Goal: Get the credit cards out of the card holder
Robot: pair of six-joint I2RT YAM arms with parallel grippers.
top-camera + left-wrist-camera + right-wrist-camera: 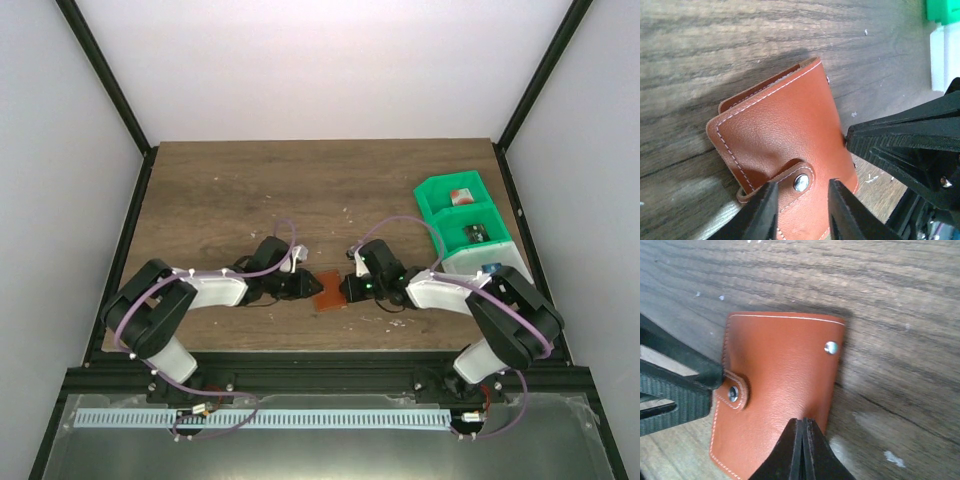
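Lying closed on the tabletop [220,190], the card holder [328,291] has the left end effector [804,186] narrowly parted astride its snap tab [734,391] and the right end effector [802,422] pinched together over another edge.

The left arm [215,290] and right arm [440,293] both reach low and inward, wrists facing each other, the left gripper [802,186] with its fingers narrowly apart (tips angled downward) and the right gripper [802,422] with its fingers pressed tight together.
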